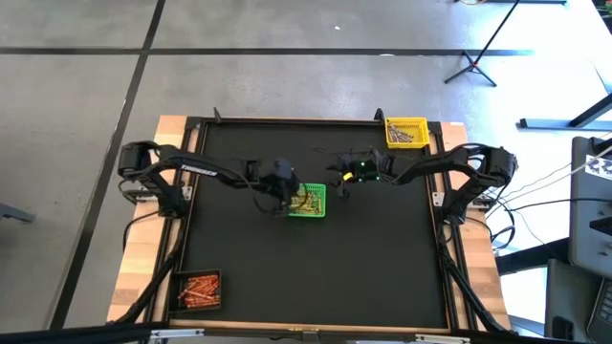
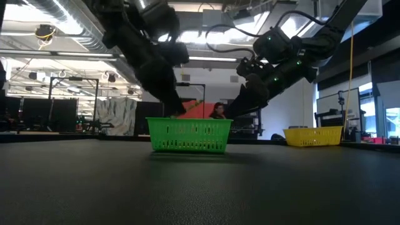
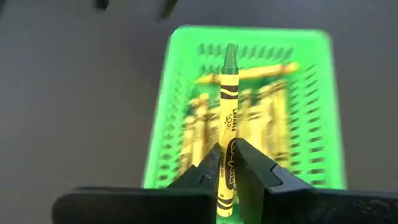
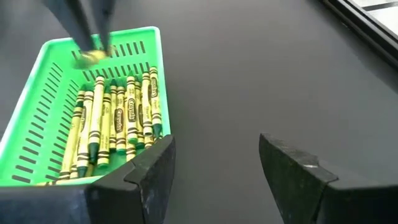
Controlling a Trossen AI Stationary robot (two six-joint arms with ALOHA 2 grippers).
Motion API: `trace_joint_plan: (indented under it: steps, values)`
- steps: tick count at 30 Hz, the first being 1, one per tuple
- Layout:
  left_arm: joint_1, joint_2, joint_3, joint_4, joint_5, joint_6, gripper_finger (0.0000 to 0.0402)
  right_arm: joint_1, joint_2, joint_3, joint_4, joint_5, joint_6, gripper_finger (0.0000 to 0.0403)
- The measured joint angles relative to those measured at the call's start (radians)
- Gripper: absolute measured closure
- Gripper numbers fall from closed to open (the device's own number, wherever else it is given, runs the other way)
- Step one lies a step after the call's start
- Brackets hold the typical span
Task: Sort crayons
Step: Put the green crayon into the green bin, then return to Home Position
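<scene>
A green mesh basket (image 1: 311, 203) stands mid-table holding several green crayons (image 4: 118, 121) in yellow-green wrappers. My left gripper (image 3: 229, 165) hovers over the basket's left end (image 1: 284, 196), shut on one more green crayon (image 3: 227, 93) whose tip points out over the basket. My right gripper (image 4: 217, 162) stands open just right of the basket (image 1: 342, 183), above the mat, with nothing between its fingers. The low view shows both arms coming down over the basket (image 2: 189, 135). My left gripper pinches the crayon's wrapped body near its blunt rear end (image 3: 226, 155) between its two fingers. The fingers slant down from the table's left and lie along the crayon. The crayon sticks out ahead of them, tip forward, clear of the basket and the crayons below.
A yellow basket (image 1: 406, 132) with crayons stands at the far right corner. A black basket (image 1: 199, 290) with orange-red crayons sits at the near left corner. Bare black mat (image 1: 363, 268) lies between them.
</scene>
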Motion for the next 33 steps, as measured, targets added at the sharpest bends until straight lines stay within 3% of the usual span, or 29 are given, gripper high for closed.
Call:
trace_joint_plan:
  steps: [9, 14, 19, 23, 28, 33]
  values:
    - [0.007, -0.015, 0.000, -0.029, 0.001, 0.010, 0.0316, 0.016, -0.017, 0.000, -0.016, 0.021, -0.004, 0.0178]
    - [-0.002, -0.119, -0.013, -0.074, -0.003, 0.052, 0.0311, 0.016, -0.110, -0.001, -0.092, 0.021, -0.015, 0.0231]
    - [0.010, -0.301, -0.123, -0.022, 0.001, 0.111, 0.0330, 0.015, -0.228, -0.001, -0.191, 0.020, -0.042, 0.0319]
    - [0.033, -0.471, -0.242, 0.047, 0.060, 0.139, 0.0350, 0.014, -0.321, -0.052, -0.192, 0.028, -0.053, 0.0367]
    - [0.044, -0.704, -0.411, 0.142, 0.066, 0.140, 0.0367, 0.015, -0.488, -0.169, -0.182, 0.110, 0.002, 0.0400]
    - [0.044, -0.928, -0.564, 0.199, 0.058, 0.106, 0.0376, 0.016, -0.688, -0.301, -0.108, 0.116, 0.071, 0.0393]
